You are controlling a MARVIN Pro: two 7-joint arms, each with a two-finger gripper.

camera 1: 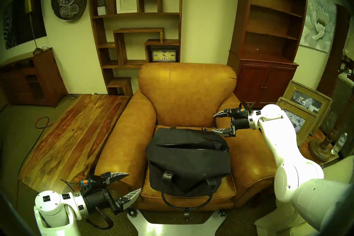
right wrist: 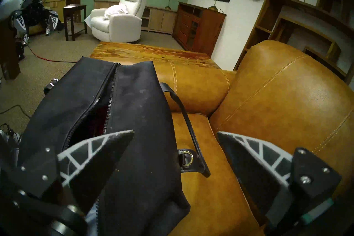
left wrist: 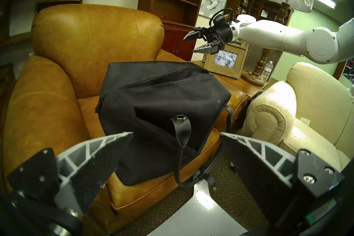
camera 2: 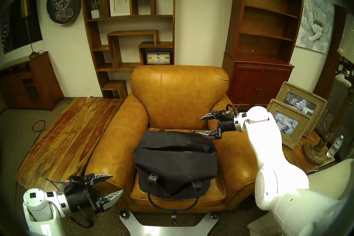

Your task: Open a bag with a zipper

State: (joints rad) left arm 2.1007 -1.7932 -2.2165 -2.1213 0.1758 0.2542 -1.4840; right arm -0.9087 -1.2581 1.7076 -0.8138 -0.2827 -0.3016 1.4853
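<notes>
The black canvas bag (camera 1: 188,161) sits on the seat of a tan leather armchair (camera 1: 183,95). It also shows in the other views (camera 2: 175,164) (left wrist: 153,103) (right wrist: 134,99). Its zipper (camera 1: 188,146) (camera 2: 176,147) (right wrist: 99,107) gapes apart across most of the top, still joined at the bag's left end (left wrist: 145,80). A black leather loop handle (camera 1: 186,198) hangs over the seat front. My left gripper (camera 1: 135,184) (camera 2: 117,183) is open and empty, low by the chair's left arm front. My right gripper (camera 1: 213,122) (camera 2: 200,125) is open and empty, above the bag's far right corner.
A long wooden table (camera 1: 72,139) stands left of the armchair. Bookshelves (camera 1: 134,19) and a cabinet (camera 1: 264,80) stand behind. Picture frames (camera 1: 304,107), a lamp base and a water bottle (camera 1: 339,143) sit on a side table at right. A cream chair (left wrist: 298,115) stands at right.
</notes>
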